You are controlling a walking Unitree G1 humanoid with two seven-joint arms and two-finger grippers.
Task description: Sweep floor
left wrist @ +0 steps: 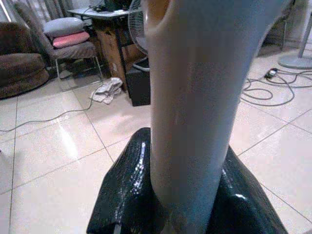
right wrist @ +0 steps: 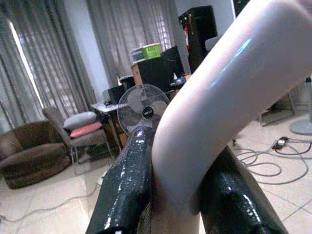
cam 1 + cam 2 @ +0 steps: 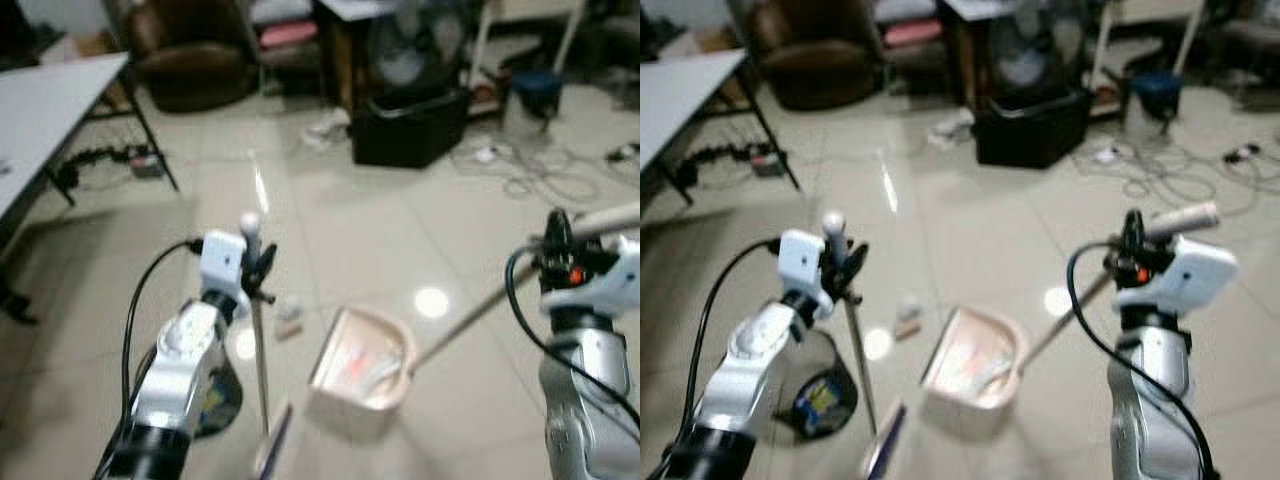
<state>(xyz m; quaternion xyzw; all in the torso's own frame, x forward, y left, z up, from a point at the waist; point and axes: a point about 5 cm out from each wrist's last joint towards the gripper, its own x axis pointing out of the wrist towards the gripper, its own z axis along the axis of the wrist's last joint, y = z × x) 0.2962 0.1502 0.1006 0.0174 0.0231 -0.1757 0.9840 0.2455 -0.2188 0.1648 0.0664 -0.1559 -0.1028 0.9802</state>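
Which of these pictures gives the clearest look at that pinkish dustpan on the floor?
The left eye view: the whole dustpan lies open on the tiles between both arms. The right eye view shows it similarly. The right wrist view shows its pale handle clamped between the black fingers.

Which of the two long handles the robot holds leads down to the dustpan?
The right gripper's handle: it slants down to the pink dustpan. The left gripper's broom stick stands nearly upright beside it.
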